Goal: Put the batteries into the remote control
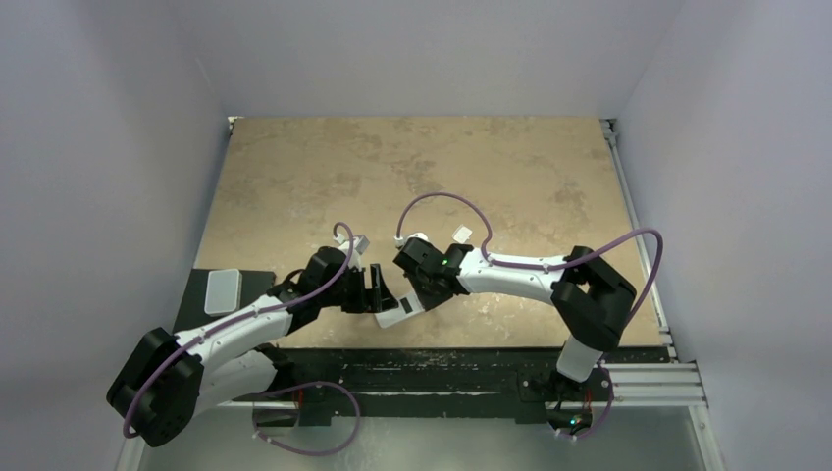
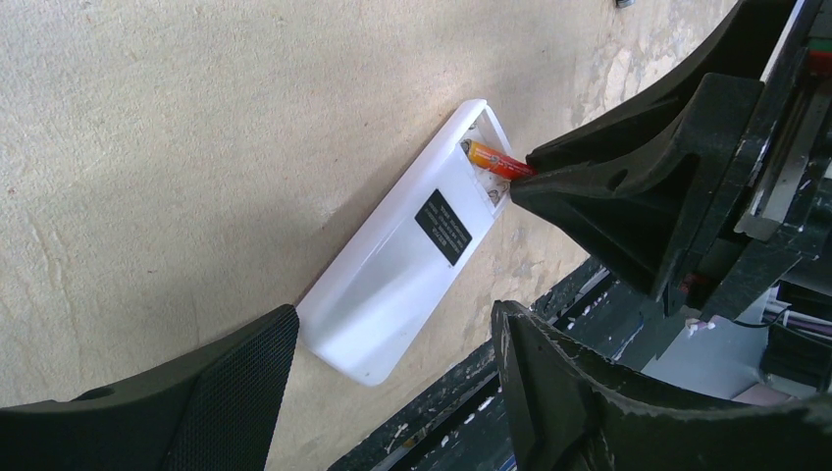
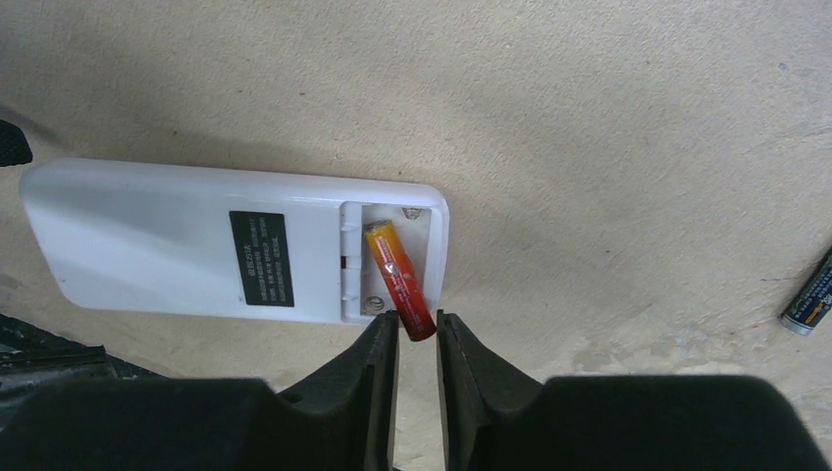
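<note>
Right fingers [image 3: 368,378] pinching slim orange battery [image 3: 397,280], smooth white remote [image 3: 147,235]

A tan, mottled tabletop [image 1: 294,177] lay under even, soft light. Plain pale lavender-grey walls [image 1: 422,49] rose close against the tabletop's left, far and right sides. A black, scuffed strip [image 1: 432,368] bordered the tabletop's near edge, and an aluminium rail [image 1: 648,378] ran beside its near-right corner.
</note>
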